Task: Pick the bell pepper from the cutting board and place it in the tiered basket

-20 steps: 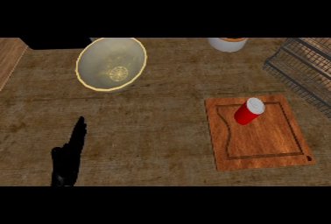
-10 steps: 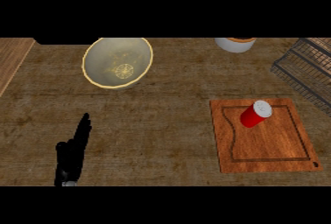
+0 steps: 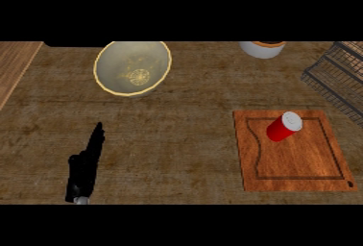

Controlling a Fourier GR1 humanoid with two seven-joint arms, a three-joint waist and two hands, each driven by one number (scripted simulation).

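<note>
Change: every counter item sits further right in the head view than a second ago; only the view has moved, nothing was handled.
Bell pepper (image 3: 284, 127): red, white-topped, standing on the cutting board (image 3: 294, 163), toward its 12 o'clock edge, untouched.
Tiered basket (image 3: 339, 77): wire, at 2 o'clock of the board, near it.
Left hand (image 3: 85, 166): fingers straight and together, resting at 8 o'clock, holding nothing.
Right hand: out of sight.
Others: yellow-rimmed bowl (image 3: 132, 67) at 11 o'clock; white cup (image 3: 261, 48) at 1 o'clock.
Meaning: pick not yet begun.

Bell pepper (image 3: 284, 127) on cutting board (image 3: 294, 163), tiered basket (image 3: 339, 77) behind-right, bowl (image 3: 132, 67) far left.
</note>
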